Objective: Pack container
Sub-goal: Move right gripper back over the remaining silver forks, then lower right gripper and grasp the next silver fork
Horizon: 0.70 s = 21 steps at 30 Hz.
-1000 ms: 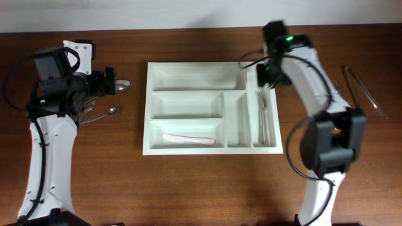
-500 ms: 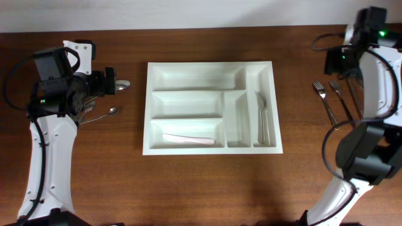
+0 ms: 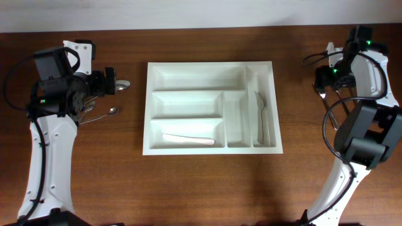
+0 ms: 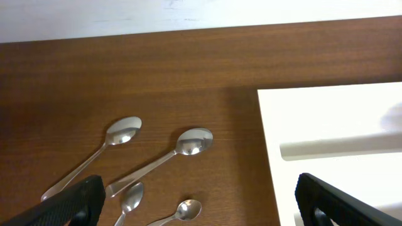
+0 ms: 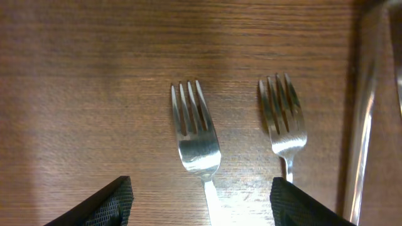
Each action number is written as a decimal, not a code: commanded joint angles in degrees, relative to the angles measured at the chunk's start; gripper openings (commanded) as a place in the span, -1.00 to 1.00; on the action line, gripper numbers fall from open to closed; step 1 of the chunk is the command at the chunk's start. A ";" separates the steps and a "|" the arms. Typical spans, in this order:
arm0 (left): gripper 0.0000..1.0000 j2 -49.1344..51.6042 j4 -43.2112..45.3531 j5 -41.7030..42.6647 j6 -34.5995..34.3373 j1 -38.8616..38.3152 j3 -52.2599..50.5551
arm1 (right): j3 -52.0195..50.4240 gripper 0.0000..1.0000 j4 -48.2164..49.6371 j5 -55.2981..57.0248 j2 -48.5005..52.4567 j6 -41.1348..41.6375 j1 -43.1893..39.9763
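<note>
Fork pick-up stage. Right gripper [image 5: 204, 204] jaws apart, empty; fork [image 5: 196, 135] centred between its fingers. Next you lower, close on its neck, carry to container [image 3: 210, 64].

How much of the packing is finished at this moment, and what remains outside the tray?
Done: the container holds metal cutlery in its rightmost narrow slot and a pale piece in the lowest wide one. In hand: nothing; the right gripper hangs open over two forks, the left gripper open over four spoons. Left: those forks and spoons, lying on the table.
</note>
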 commanded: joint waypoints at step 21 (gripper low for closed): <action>0.98 0.61 -0.09 -0.37 0.92 0.17 1.27 | -0.28 0.21 2.91 -1.38 5.99 -3.65 0.26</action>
